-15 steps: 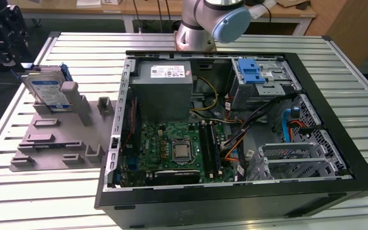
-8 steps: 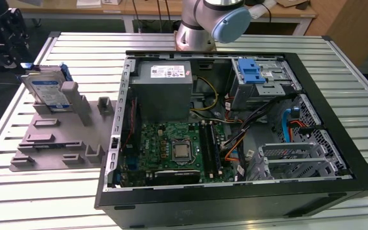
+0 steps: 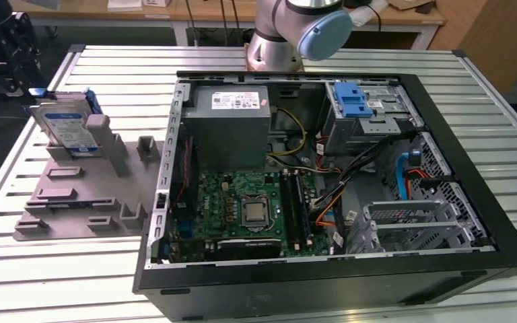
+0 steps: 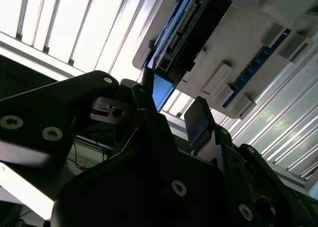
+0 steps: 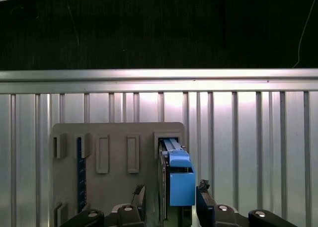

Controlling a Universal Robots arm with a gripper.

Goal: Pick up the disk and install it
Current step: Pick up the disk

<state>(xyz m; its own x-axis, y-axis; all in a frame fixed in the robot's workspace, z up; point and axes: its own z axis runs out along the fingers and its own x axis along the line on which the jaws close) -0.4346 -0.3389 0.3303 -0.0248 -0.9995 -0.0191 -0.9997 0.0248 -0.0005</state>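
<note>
Slatted metal table (image 3: 492, 81) carried everything. The open computer case (image 3: 474, 269) lay on its side well apart from the claw (image 5: 172, 188), side panel off so the bays faced up. It read as the install target, with no disk in it yet. Grey fixture plate (image 3: 70, 202) sat directly below the claw; its raised slots looked made to hold parts at known poses. Blue-latched drive cage (image 3: 357, 101) inside the case was far from the claw. Probably where the disk goes, can't confirm. Disk (image 5: 176, 180) stood on edge in one fixture slot, blue carrier end toward the claw in the first wrist view, label face showing in the exterior view — upright, I'd judge, so both flat faces were free to be pinched from above. Claw was spread apart and held nothing: one finger (image 5: 140, 199) on each side of the disk, a gap on both sides, no contact that I could see. So it straddled the disk, lined up with the flat faces, grip not yet made — pick stage, install not started.
</note>
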